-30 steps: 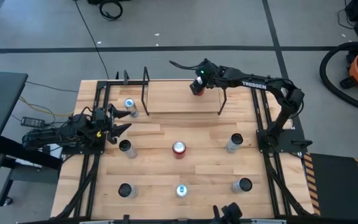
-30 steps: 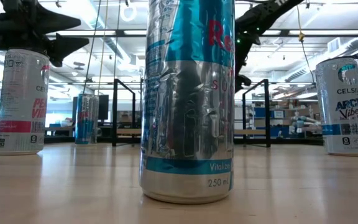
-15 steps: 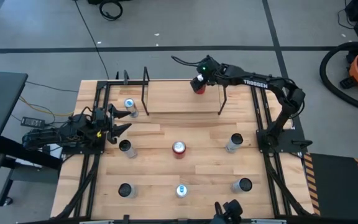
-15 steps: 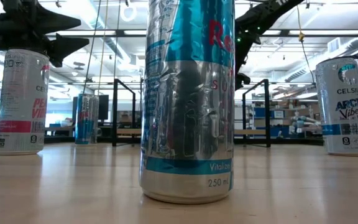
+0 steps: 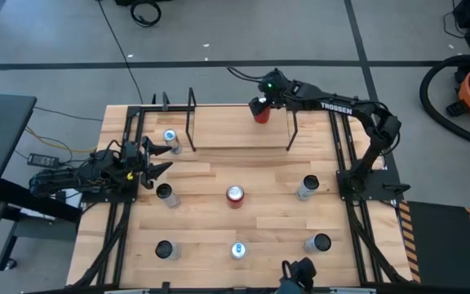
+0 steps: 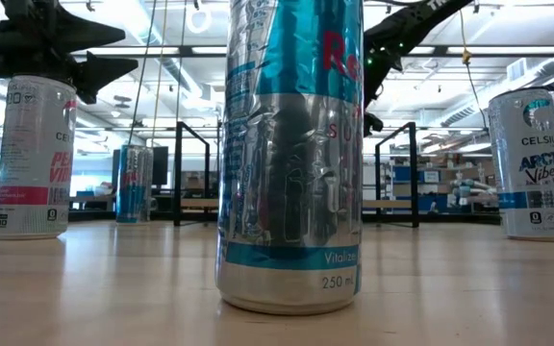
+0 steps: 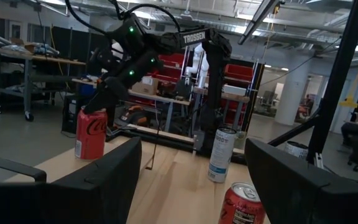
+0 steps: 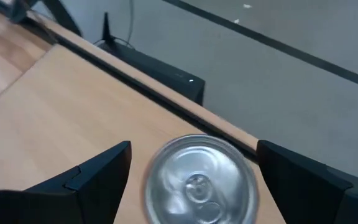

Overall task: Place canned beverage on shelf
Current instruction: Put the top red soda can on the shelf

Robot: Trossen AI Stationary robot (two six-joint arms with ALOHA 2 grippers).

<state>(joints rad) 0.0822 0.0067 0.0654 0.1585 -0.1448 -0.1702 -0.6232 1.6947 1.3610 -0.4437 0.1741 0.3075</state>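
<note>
Red can [image 5: 261, 113] upright on shelf [image 5: 219, 131], right gripper [image 5: 259, 104] spread above

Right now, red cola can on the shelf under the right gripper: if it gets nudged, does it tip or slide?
Probably tips before sliding: the red cola can stands tall and narrow, upright on the shelf. It sits near the back edge, so a push outward could drop it off. The smooth metal wall looks slippery. The right gripper is open above it, not steadying it.
</note>
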